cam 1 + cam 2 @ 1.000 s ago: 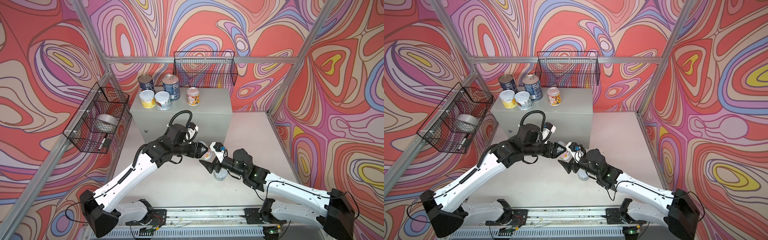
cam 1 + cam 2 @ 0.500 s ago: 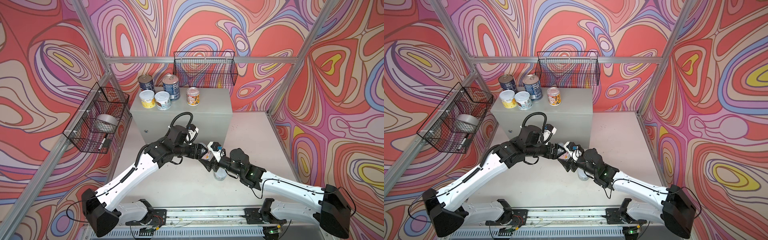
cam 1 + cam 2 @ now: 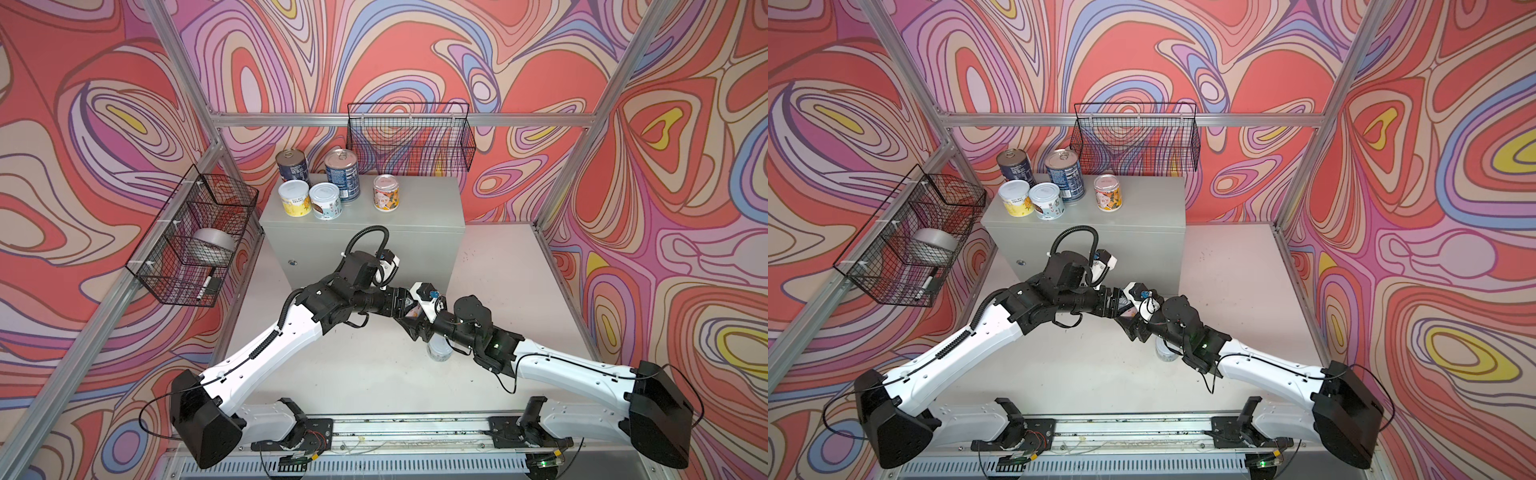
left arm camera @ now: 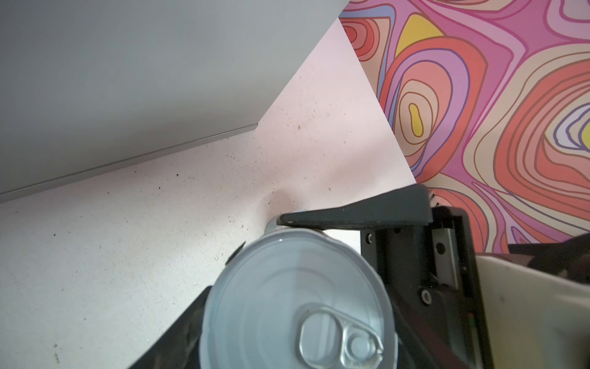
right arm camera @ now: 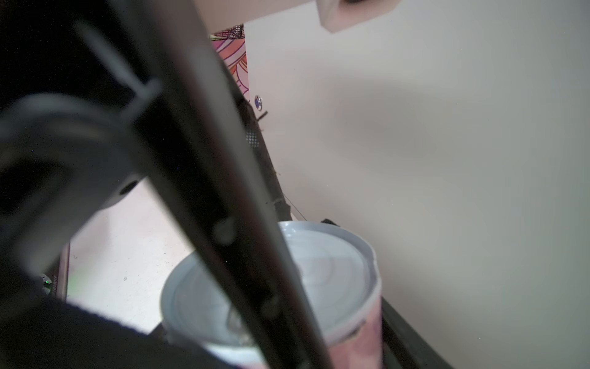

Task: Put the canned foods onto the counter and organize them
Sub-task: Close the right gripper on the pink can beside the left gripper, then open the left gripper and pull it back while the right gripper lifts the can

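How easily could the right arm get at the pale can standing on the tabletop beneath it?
Probably not yet. The right claw is at the pink-labelled can that the left claw holds, and the pale can stands under that arm, behind the claw; it must back off first.

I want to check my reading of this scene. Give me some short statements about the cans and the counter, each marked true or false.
1. Five cans stand on the counter. True.
2. The two dark-blue cans lie on their sides. False: both stand upright.
3. The left gripper holds a pink-labelled can. True.
4. The grey tape roll sits on the counter. False: it lies in the side wire basket.
5. A further can stands on the tabletop beneath the right arm. True.
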Robot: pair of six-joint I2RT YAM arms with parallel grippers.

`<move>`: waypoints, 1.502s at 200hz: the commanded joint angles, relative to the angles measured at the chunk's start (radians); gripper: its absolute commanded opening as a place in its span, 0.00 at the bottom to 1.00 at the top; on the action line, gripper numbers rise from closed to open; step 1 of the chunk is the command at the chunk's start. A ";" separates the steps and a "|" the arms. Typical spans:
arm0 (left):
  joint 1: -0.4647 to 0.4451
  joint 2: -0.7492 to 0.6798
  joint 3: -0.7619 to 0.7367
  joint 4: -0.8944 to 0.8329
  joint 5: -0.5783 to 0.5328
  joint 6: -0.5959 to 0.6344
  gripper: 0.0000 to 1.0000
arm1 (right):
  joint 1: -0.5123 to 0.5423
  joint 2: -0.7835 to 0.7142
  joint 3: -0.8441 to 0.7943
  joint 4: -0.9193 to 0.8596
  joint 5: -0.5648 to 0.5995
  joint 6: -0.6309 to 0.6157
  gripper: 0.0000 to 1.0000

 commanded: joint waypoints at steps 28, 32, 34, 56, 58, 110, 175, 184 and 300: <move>-0.009 0.000 -0.004 0.068 0.047 -0.023 0.51 | -0.001 0.010 -0.002 0.090 0.020 0.034 0.67; -0.009 0.000 -0.003 0.066 0.044 -0.024 0.55 | 0.001 0.009 -0.003 0.089 0.021 0.035 0.66; -0.009 -0.001 -0.002 0.065 0.042 -0.025 0.57 | 0.000 0.008 -0.004 0.089 0.021 0.036 0.66; -0.009 -0.005 0.004 0.046 0.015 -0.036 0.84 | 0.000 0.001 -0.008 0.083 0.020 0.041 0.64; -0.009 -0.006 0.006 0.044 0.012 -0.039 0.87 | 0.000 0.000 -0.007 0.082 0.019 0.041 0.64; -0.008 -0.012 0.012 0.015 -0.037 -0.059 1.00 | 0.000 -0.026 -0.015 0.076 0.012 0.053 0.61; 0.006 0.011 0.041 -0.039 -0.078 -0.054 1.00 | 0.000 -0.061 -0.045 0.074 0.027 0.060 0.61; 0.012 0.008 0.042 -0.042 -0.086 -0.053 1.00 | 0.000 -0.070 -0.050 0.073 0.030 0.061 0.61; 0.074 -0.223 -0.064 -0.072 -0.374 -0.028 1.00 | 0.000 -0.202 -0.105 0.096 0.219 0.166 0.59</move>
